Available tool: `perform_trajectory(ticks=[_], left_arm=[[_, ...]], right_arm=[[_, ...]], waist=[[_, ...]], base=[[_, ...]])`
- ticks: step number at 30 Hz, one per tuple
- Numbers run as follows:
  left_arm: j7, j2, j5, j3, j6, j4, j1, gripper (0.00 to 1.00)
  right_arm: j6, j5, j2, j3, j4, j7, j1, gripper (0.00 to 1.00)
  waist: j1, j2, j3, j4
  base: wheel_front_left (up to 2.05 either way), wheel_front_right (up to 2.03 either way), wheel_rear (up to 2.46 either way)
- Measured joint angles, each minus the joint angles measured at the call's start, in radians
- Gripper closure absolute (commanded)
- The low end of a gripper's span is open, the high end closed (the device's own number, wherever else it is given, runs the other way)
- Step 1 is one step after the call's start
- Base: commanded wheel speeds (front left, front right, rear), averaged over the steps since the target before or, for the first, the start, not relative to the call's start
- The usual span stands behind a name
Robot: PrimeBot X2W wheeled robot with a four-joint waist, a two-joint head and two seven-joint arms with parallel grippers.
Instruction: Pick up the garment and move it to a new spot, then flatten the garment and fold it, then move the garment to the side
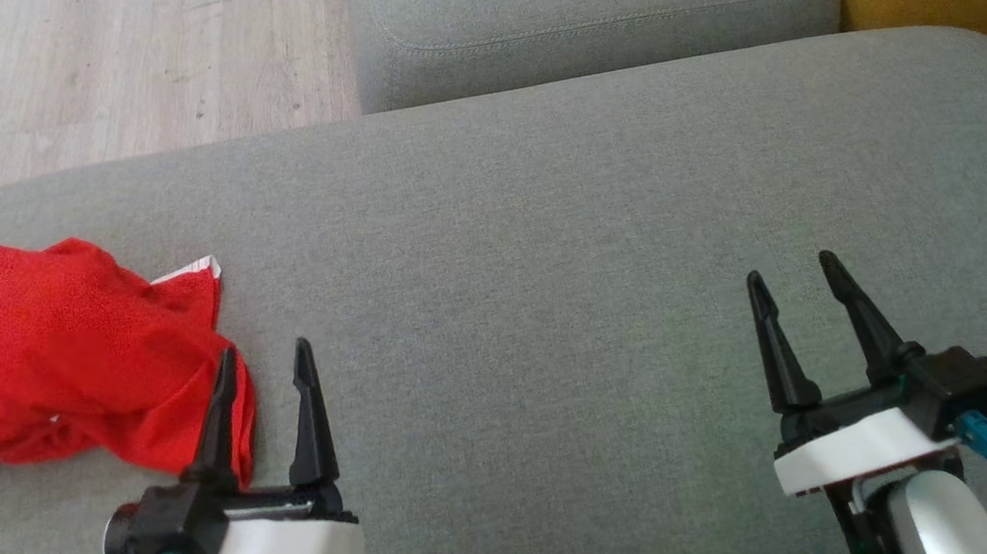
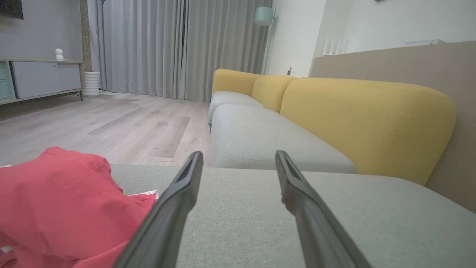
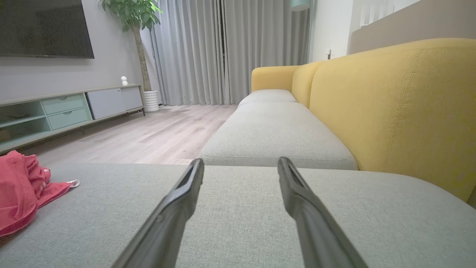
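Red garment (image 1: 69, 363): lies crumpled in a heap at the far left of the grey sofa cushion (image 1: 544, 247); not lifted, flattened or folded. Left claw (image 1: 263, 352): jaws wide, empty, just beside the garment's right edge. Its left finger overlaps the cloth in the head view, but contact cannot be confirmed. Right claw (image 1: 790, 267): jaws wide, empty, over bare cushion, well apart from the garment. Finding: no step appears done. Pickup, relocation, flattening, folding and the final move aside are all outstanding.
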Motion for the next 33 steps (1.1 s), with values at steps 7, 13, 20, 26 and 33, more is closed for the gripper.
perform_trajectory(ticks=[7, 13, 20, 26, 33], left_arm=[[-0.021, -0.048, 0.0, 0.088, -0.078, -0.011, 0.027, 0.0], [-0.04, -0.063, 0.037, 0.126, -0.139, 0.007, 0.046, 0.0], [-0.052, -0.066, 0.088, 0.122, -0.155, 0.03, 0.056, 0.0], [-0.052, -0.066, 0.087, 0.117, -0.153, 0.048, 0.058, 0.0], [-0.052, -0.067, 0.078, 0.113, -0.152, 0.049, 0.058, 0.0]], right_arm=[[0.0, 0.05, 0.0, -0.007, -0.005, -0.021, 0.0, 0.0], [0.0, 0.105, 0.0, -0.001, 0.016, -0.037, 0.002, 0.0], [0.0, 0.103, 0.0, 0.024, 0.049, -0.05, 0.003, 0.0], [0.0, 0.104, -0.001, 0.024, 0.058, -0.051, 0.003, 0.0], [0.0, 0.104, -0.001, 0.024, 0.058, -0.051, 0.003, 0.0]], waist=[[0.0, 0.0, -0.004, 0.002], [0.0, 0.0, -0.008, 0.002], [0.0, 0.0, -0.013, -0.003], [0.0, 0.0, -0.018, -0.003], [0.0, 0.0, -0.025, 0.002]], base=[[0.0, 0.0, 0.0], [0.0, 0.0, 0.0], [0.0, 0.0, 0.0], [0.0, 0.0, 0.0], [0.0, 0.0, 0.0]])
